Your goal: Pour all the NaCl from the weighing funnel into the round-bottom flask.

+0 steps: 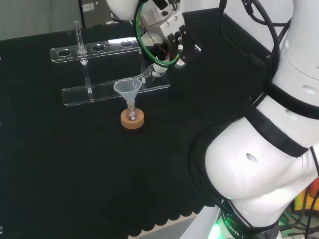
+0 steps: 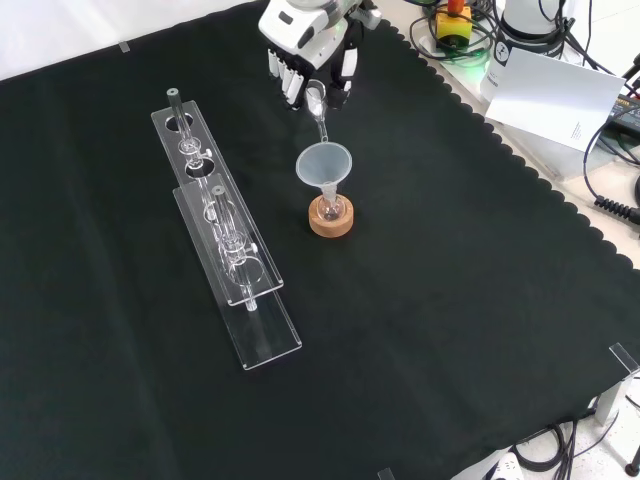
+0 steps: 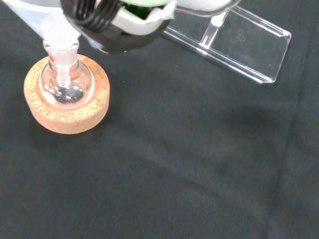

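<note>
A small round-bottom flask (image 1: 131, 114) stands on a cork ring (image 1: 132, 121) with a clear plastic funnel (image 1: 128, 88) in its neck. My hand (image 1: 167, 42) hovers just beyond it, curled on a clear weighing funnel (image 1: 147, 74) that tilts down with its spout over the funnel's rim. In the front view the hand (image 2: 308, 45) is at the top, and the weighing funnel (image 2: 318, 108) slants down toward the plastic funnel (image 2: 324, 162) above the flask (image 2: 331, 207). Close up, the flask (image 3: 65, 87) holds a little grainy stuff at its bottom, seated in the cork ring (image 3: 67, 113).
A long clear rack (image 2: 225, 235) with holes and a glass tube lies left of the flask in the front view; it is behind the flask in the head view (image 1: 94, 50). One end of the rack (image 3: 234, 45) shows near the wrist. The cloth's scalloped edge (image 2: 520, 150) runs at the right.
</note>
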You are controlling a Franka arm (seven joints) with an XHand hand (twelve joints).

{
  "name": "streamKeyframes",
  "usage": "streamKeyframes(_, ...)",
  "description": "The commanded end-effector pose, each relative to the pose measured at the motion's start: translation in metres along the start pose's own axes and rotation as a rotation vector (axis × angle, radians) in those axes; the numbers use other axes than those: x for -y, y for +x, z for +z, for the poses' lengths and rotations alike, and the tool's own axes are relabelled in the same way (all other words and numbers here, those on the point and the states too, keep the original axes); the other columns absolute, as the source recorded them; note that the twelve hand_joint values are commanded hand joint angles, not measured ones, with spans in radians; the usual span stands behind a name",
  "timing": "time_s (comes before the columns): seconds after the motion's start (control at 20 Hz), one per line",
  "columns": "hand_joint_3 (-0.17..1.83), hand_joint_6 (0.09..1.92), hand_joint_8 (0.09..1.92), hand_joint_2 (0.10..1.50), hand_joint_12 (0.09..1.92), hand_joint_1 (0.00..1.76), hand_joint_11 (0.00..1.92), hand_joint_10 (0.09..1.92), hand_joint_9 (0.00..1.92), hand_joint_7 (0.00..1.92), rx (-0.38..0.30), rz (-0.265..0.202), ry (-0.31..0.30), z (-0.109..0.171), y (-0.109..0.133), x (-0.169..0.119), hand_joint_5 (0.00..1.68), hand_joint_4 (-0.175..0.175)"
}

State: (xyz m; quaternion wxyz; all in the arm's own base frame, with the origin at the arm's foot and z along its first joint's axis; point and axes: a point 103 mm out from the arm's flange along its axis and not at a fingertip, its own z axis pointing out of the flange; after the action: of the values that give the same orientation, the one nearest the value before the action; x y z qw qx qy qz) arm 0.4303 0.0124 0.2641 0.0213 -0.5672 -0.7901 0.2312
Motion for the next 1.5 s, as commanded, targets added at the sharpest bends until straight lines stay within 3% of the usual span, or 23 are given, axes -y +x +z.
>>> streamKeyframes(0.05,0.27,0.81,0.79,0.91,0.73,1.28,1.27,0.4,1.37,1.16,0.028,-0.006,0.012,-0.003,0.005,0.0,1.11,-0.175)
streamKeyframes(0.7,0.27,0.81,0.79,0.91,0.73,1.28,1.27,0.39,1.38,1.16,0.143,-0.005,0.039,-0.008,0.016,-0.003,1.11,-0.175)
streamKeyframes(1.5,0.27,0.81,0.8,0.91,0.72,1.28,1.28,0.39,1.38,1.16,0.207,-0.001,0.076,-0.016,0.018,-0.009,1.11,-0.175)
